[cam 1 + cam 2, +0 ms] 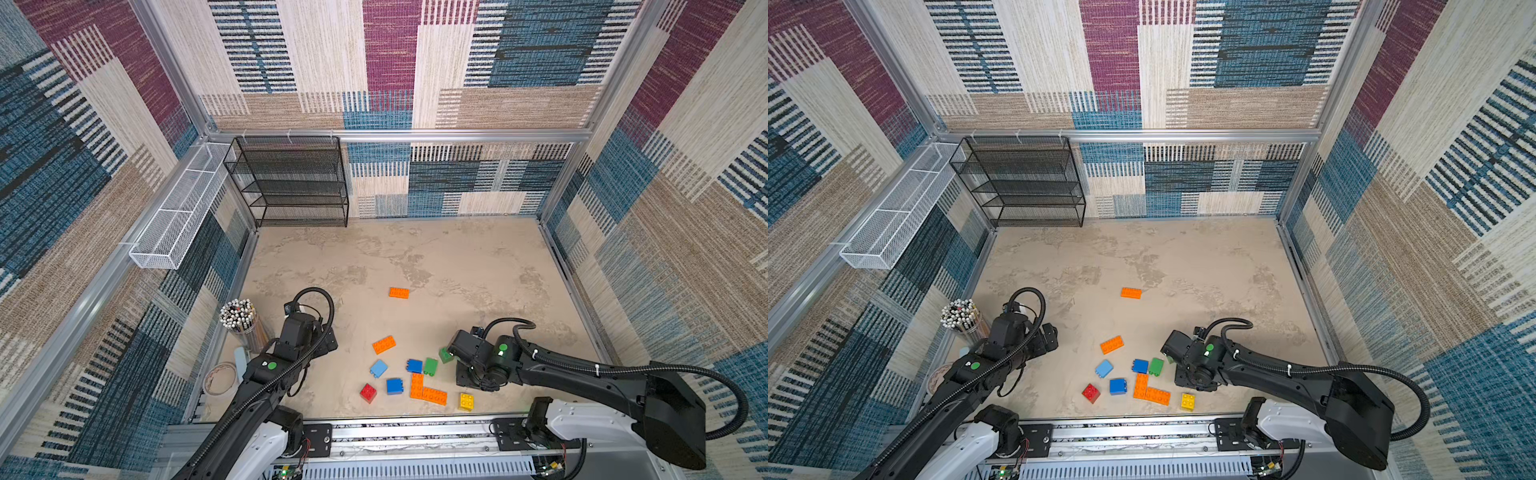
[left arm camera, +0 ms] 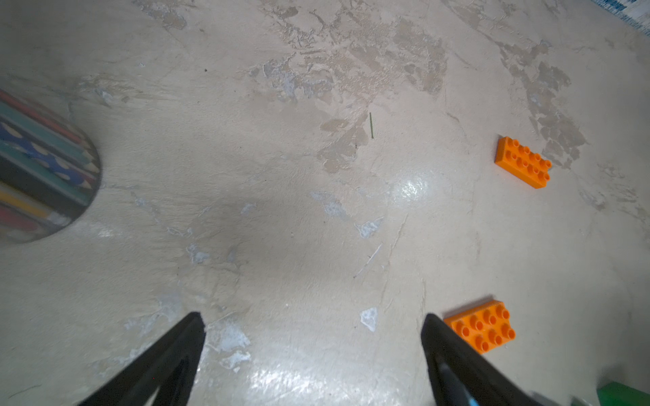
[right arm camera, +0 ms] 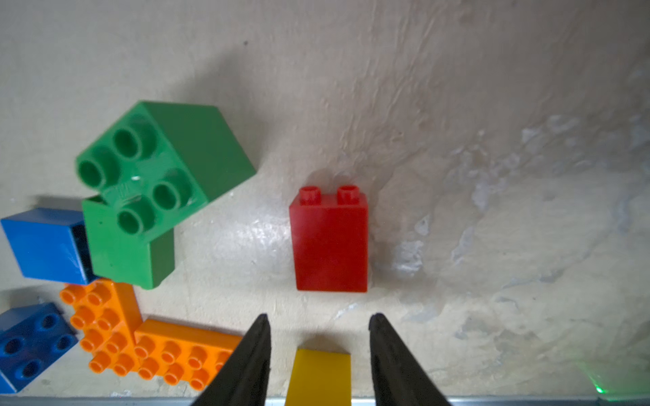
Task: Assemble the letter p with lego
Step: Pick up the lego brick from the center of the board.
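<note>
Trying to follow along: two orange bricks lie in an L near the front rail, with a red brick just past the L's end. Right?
Not quite. The brick past the orange L is a yellow brick, not red; both top views show it.

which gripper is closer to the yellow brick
Right. The right gripper is close by the yellow brick, which shows between its fingers in its wrist view. The left gripper is well off to the other side, next to an orange brick.

place: robot lab cell | evidence: aluminium frame (image 1: 399,135), patterned wall panels (image 1: 324,50), arm-mounting rail (image 1: 415,432)
</note>
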Controlling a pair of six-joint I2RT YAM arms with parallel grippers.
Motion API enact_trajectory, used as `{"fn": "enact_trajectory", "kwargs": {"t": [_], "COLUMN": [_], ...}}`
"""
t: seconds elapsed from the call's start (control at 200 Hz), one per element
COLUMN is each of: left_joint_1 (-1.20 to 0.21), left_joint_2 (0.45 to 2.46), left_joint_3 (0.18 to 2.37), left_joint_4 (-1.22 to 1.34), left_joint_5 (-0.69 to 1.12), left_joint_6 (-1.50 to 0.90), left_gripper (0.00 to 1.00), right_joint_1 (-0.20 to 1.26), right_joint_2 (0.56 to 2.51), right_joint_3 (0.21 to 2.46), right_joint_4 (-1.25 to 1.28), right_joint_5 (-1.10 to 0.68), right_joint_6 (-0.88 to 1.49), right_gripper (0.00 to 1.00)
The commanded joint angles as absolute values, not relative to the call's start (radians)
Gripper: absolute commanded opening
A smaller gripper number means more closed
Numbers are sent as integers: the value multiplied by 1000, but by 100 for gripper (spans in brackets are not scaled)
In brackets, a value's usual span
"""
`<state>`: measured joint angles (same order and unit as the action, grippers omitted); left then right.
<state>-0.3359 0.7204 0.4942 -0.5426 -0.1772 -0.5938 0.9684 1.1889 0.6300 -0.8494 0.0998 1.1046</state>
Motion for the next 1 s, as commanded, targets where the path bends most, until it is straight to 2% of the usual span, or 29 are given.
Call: {"fn": "enact_trajectory", "kwargs": {"t": [0.0,0.205,0.311,0.671,0.807,0.992], "left_joint_1": [-335,-335,-335,-336,-334,-335], "left_joint_2": [712,707,707,707,717,812], "left_joint_3": [492,488,488,488,492,577], "left_joint_4": [-529,-528,-528,-532,-523,-520], "left_joint_5": [-175,-172,-173,-177,-166,5], "left_joint_6": [-580,-579,-580,-583,-596,-625], "left_gripper": [98,98,98,98,98,98], "right_joint_1": [969,955,943,940,941,940], "right_joint_2": [1225,1287,1320,1323,1273,1135], "right_joint_3": [634,645,640,623,654,744], "right_joint_4": [-812,-785,-772,-751,-782,-672], "right_joint_5": [160,213,219,216,254,301], "right_joint_6": [1152,1142,1126,1093,1058,835], "right_gripper": [51,54,52,32,27,23]}}
